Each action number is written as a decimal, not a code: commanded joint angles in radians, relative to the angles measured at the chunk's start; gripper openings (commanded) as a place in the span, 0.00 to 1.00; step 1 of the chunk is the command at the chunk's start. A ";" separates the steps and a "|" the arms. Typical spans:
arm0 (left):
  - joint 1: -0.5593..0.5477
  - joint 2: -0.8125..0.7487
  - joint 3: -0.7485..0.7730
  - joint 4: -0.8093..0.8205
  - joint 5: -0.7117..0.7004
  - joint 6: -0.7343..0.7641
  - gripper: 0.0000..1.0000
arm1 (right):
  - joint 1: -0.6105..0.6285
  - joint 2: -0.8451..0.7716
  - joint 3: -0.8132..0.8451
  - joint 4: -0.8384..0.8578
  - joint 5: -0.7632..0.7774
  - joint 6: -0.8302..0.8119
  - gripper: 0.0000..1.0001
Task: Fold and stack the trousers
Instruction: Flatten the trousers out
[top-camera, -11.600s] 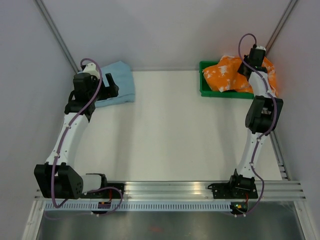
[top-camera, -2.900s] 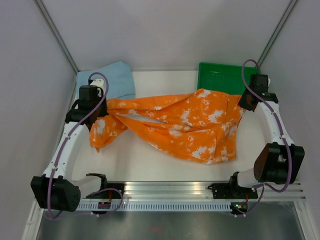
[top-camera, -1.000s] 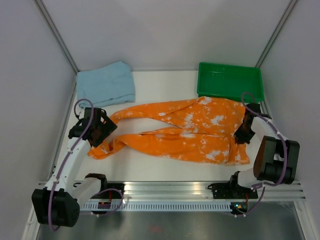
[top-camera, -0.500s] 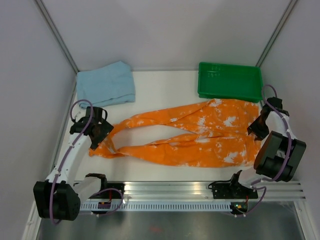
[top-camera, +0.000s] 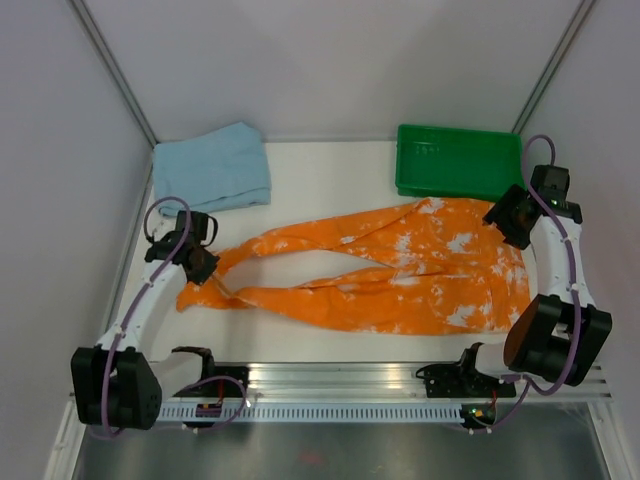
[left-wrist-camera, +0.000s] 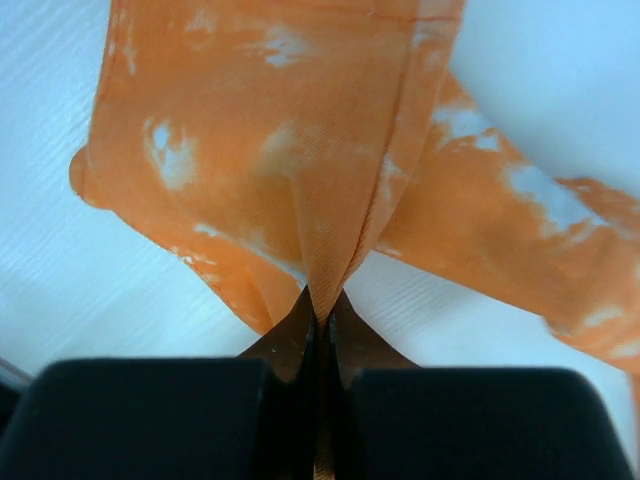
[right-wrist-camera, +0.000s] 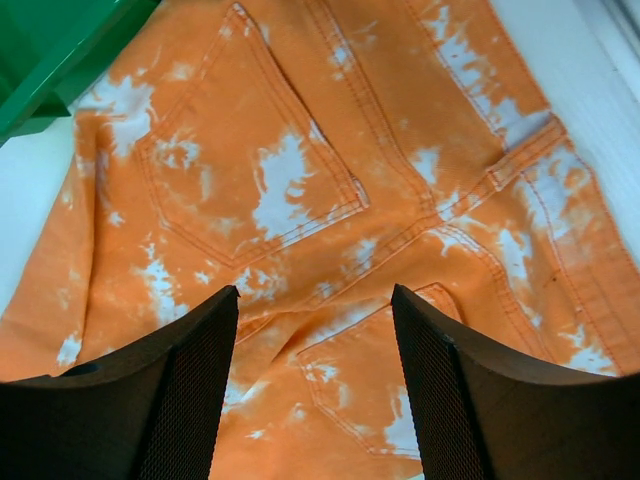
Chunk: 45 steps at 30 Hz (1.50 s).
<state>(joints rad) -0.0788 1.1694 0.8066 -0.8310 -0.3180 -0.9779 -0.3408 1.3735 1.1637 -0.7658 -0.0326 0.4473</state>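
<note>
The trousers (top-camera: 400, 270), orange with white blotches, lie spread across the table with the waist at the right and both legs running left. My left gripper (top-camera: 205, 268) is at the leg ends. In the left wrist view its fingertips (left-wrist-camera: 320, 305) are shut on a pinched fold of the trousers (left-wrist-camera: 270, 150). My right gripper (top-camera: 505, 215) hovers over the waist end, just in front of the green tray. In the right wrist view it (right-wrist-camera: 312, 295) stands open above the back pockets of the trousers (right-wrist-camera: 300, 150), holding nothing.
A folded light blue cloth (top-camera: 212, 168) lies at the back left corner. The green tray (top-camera: 458, 160) stands at the back right, its corner also in the right wrist view (right-wrist-camera: 50, 50). Grey walls close in on both sides, and an aluminium rail (top-camera: 340, 385) runs along the near edge.
The trousers were drawn to the right and laid flat. My right gripper opened, let go of the waist and moved back toward the tray. My left gripper closed on a leg fold.
</note>
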 joint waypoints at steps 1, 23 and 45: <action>0.004 -0.187 0.011 0.171 -0.078 0.050 0.02 | 0.008 -0.002 0.004 0.025 -0.055 0.030 0.70; 0.004 -0.993 -0.166 0.002 -0.263 -0.009 0.93 | 0.026 0.062 -0.003 0.063 -0.141 -0.019 0.80; -0.030 -0.191 0.060 0.267 0.270 0.341 0.58 | 0.059 0.292 -0.246 0.148 0.036 0.090 0.05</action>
<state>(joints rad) -0.1055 1.0290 0.8986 -0.5407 -0.1253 -0.6678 -0.2588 1.6131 0.9276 -0.6186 -0.0284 0.5026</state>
